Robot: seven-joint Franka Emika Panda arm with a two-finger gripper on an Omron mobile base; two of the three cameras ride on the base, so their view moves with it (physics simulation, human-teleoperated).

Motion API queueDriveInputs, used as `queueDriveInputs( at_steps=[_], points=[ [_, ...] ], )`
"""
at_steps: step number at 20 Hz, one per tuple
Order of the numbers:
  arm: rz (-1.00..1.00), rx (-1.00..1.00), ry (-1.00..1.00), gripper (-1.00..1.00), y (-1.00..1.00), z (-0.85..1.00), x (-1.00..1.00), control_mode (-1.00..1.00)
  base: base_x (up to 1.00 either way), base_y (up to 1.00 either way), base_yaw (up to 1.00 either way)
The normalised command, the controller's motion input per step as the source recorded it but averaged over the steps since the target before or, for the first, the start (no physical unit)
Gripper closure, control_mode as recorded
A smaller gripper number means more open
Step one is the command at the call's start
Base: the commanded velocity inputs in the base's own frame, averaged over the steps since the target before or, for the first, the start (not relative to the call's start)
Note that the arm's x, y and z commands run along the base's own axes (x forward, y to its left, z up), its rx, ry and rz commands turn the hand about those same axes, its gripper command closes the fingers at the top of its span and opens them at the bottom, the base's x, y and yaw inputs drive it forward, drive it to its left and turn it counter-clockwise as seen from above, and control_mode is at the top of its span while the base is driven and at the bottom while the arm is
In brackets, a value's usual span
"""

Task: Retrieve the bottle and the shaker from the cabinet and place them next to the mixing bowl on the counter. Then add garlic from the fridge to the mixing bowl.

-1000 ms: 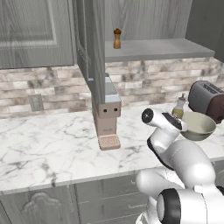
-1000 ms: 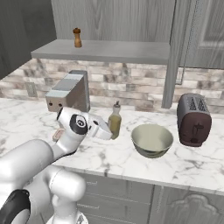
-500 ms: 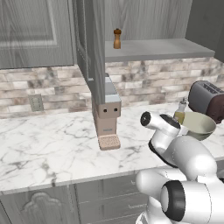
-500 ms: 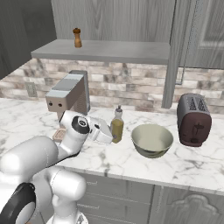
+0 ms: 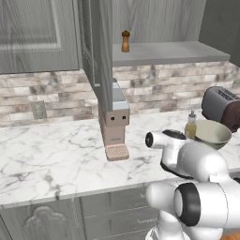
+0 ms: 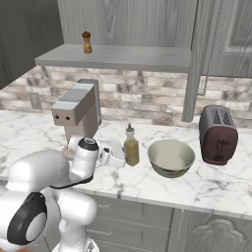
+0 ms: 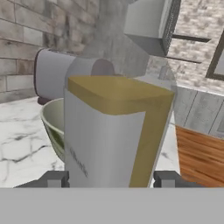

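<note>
The bottle (image 6: 130, 146) of yellowish liquid is upright at counter level, just left of the pale green mixing bowl (image 6: 171, 157). My gripper (image 6: 124, 157) is shut on its lower body from the left. In the hand view the bottle (image 7: 113, 131) spans the gap between both fingertips (image 7: 56, 179), with the bowl (image 7: 51, 120) behind it. From the left base the bottle (image 5: 191, 125) peeks over my arm beside the bowl (image 5: 213, 133). The brown shaker (image 5: 125, 41) (image 6: 87, 42) stands on the open cabinet's shelf (image 6: 123, 57). The garlic and the fridge are out of view.
A dark red toaster (image 6: 216, 134) (image 5: 222, 105) stands right of the bowl. A grey coffee machine (image 6: 78, 109) (image 5: 115, 123) sits on the counter left of my hand. The open cabinet door (image 5: 96, 51) hangs edge-on above it. Marble counter (image 5: 51, 154) stretches to the left.
The bottle has come down in my grip beside the bowl, and my arm has dropped lower over the counter. The shaker and bowl have stayed in place.
</note>
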Motion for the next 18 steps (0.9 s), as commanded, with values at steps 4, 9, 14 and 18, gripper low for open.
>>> queueDriveInputs(
  at_steps=[4,9,14,18],
  points=[
    [0.0,-0.05,0.0,1.0,0.0,0.0,0.17,-1.0,0.0,0.0,0.0],
    [0.0,0.0,0.0,1.0,0.05,0.0,0.37,-1.0,0.0,0.0,0.0],
    [0.0,0.0,-0.01,1.0,0.02,0.0,0.37,-1.0,0.0,0.0,0.0],
    [0.0,0.0,0.0,1.0,0.0,0.0,0.37,-1.0,0.0,0.0,0.0]
  ],
)
